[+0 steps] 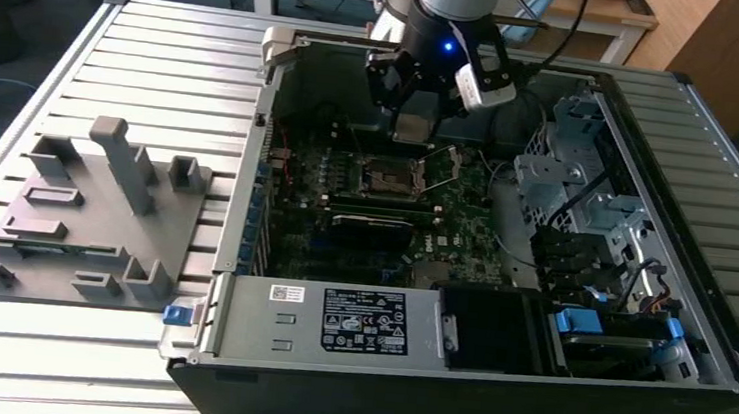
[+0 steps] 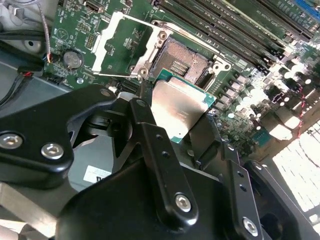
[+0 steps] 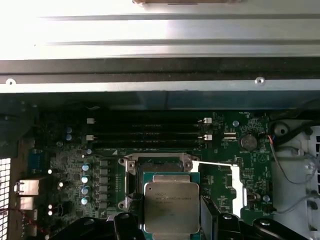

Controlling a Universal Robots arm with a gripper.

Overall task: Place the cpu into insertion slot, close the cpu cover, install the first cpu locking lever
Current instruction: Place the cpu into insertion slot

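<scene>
My gripper (image 1: 412, 120) hangs inside the open computer case, shut on the cpu (image 1: 412, 129). In both wrist views the cpu (image 2: 177, 107) (image 3: 171, 207) is a flat silver-grey square on a green edge, held by its sides between two black fingers (image 2: 150, 125) (image 3: 126, 223). It hovers just short of the insertion slot (image 2: 182, 62) (image 3: 159, 168), whose contact field lies bare. The cpu cover (image 2: 125, 42) (image 3: 229, 186) is swung open, standing up at a slant beside the slot. A thin locking lever (image 3: 215, 163) stands off along the cover's edge.
The motherboard (image 1: 343, 205) lies flat in the case, with memory slots (image 3: 147, 131) beside the socket. A power supply (image 1: 333, 314) sits at the near end, and drive cages (image 1: 585, 201) with cables lie at the exterior view's right. A grey fixture (image 1: 88, 213) rests on the slatted table.
</scene>
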